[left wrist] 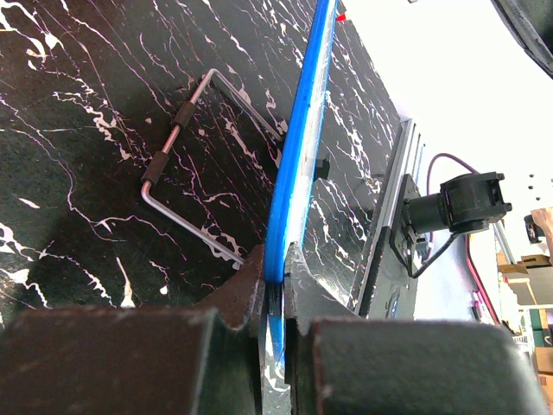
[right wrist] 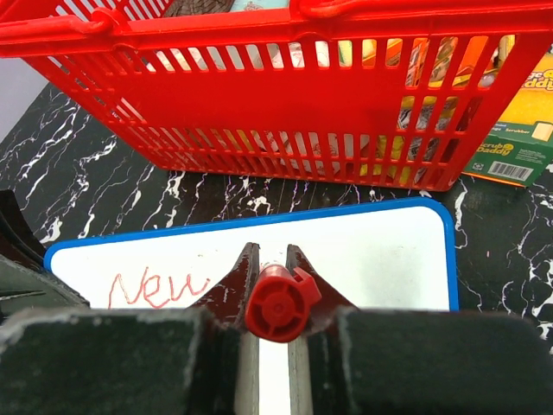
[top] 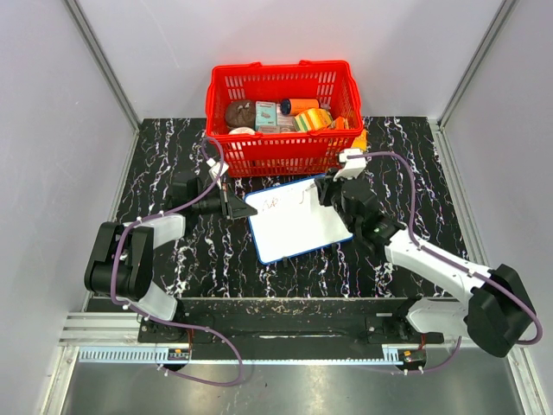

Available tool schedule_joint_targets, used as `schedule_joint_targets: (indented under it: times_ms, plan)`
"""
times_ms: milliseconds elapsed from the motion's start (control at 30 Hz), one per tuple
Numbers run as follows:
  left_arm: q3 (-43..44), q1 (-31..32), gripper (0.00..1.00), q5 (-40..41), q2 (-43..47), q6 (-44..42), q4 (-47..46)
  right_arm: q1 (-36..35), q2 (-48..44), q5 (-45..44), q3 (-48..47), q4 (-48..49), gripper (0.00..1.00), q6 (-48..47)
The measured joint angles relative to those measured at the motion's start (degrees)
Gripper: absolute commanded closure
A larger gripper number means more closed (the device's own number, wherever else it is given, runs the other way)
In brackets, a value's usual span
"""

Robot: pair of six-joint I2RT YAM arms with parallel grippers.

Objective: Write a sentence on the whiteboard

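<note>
The whiteboard (top: 298,220) with a blue rim stands propped up on the black marble table in front of the red basket. My left gripper (top: 235,207) is shut on its left edge; the left wrist view shows the blue rim (left wrist: 298,164) pinched between the jaws. My right gripper (top: 327,192) is shut on a red marker (right wrist: 278,303), held nearly level, pointing at the board's far right part. The sentence (right wrist: 157,290) so stands as one red word, "New", on the board (right wrist: 371,255) left of the marker, and a further red stroke near the marker. The marker tip is hidden by its cap end.
The red basket (top: 281,151) holds several packages just behind the board, also in the right wrist view (right wrist: 285,112). A yellow-green box (right wrist: 518,130) lies right of it. A wire stand (left wrist: 194,186) props the board up from behind.
</note>
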State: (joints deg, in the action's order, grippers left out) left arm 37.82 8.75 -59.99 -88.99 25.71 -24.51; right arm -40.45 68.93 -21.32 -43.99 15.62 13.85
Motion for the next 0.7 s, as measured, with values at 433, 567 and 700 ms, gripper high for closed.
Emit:
schedule_joint_targets:
  times_ms: [433,567,700]
  plan:
    - [0.0,0.0,1.0,0.0,0.0,0.0,0.0,0.02,2.21,1.44,-0.92,1.29,1.0,0.63]
    - [0.0,0.0,1.0,0.07,0.0,0.11,0.15,0.02,3.23,1.31,-1.6,1.31,1.0,0.81]
    - [0.0,0.0,1.0,0.07,0.0,0.11,0.15,0.02,3.26,1.16,-1.66,1.22,1.0,0.81]
